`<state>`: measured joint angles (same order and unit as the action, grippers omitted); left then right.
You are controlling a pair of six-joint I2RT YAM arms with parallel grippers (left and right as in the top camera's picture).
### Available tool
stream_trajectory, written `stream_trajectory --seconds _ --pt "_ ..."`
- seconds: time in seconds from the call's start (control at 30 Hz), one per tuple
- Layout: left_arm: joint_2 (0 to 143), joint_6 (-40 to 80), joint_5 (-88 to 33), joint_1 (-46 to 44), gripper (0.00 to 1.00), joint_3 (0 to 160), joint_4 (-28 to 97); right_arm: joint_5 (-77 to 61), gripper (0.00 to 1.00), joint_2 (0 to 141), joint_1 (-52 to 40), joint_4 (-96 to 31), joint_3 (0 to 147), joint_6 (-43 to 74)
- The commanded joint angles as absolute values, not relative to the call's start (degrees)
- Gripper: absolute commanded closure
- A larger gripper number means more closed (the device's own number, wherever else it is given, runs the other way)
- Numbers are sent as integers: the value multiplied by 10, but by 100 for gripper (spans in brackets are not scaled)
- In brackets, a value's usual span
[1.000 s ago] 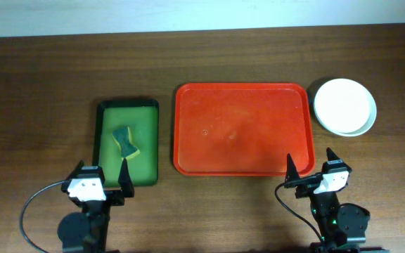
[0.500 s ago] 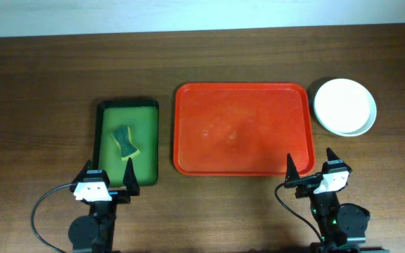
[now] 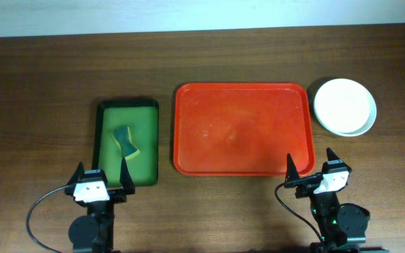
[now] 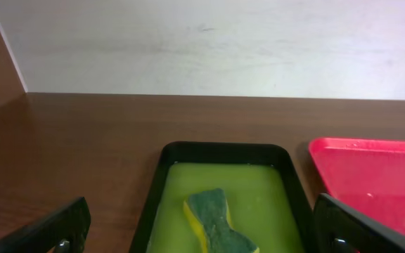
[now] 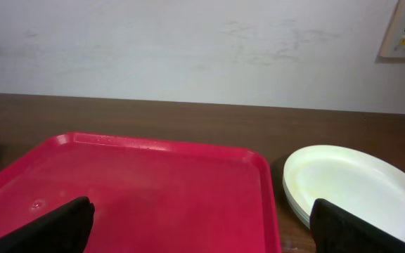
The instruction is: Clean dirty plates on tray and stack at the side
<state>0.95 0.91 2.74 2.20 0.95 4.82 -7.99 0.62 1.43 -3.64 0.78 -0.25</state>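
The red tray (image 3: 241,130) lies bare in the middle of the table; it also shows in the right wrist view (image 5: 139,190) and at the right edge of the left wrist view (image 4: 371,176). The plates (image 3: 344,106) stand stacked to the right of the tray, a white one on top, also seen in the right wrist view (image 5: 354,186). My left gripper (image 3: 101,171) is open and empty at the near end of the green tray (image 3: 104,111). My right gripper (image 3: 309,163) is open and empty at the red tray's near right corner.
A green-and-yellow sponge (image 3: 124,142) lies in the green black-rimmed tray, also seen in the left wrist view (image 4: 216,223). A pale wall stands behind the table's far edge.
My left arm shifted slightly sideways near the green tray's near end. The right arm, plates and trays have not moved.
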Motion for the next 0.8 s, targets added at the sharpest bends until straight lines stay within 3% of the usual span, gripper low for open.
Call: stream_trajectory --seconds 0.0,0.77 --pt "3 25 53 19 1 5 46 -77 1 2 17 -38 3 -2" --pt "3 -18 14 19 1 6 48 -77 2 2 17 -38 3 -2"
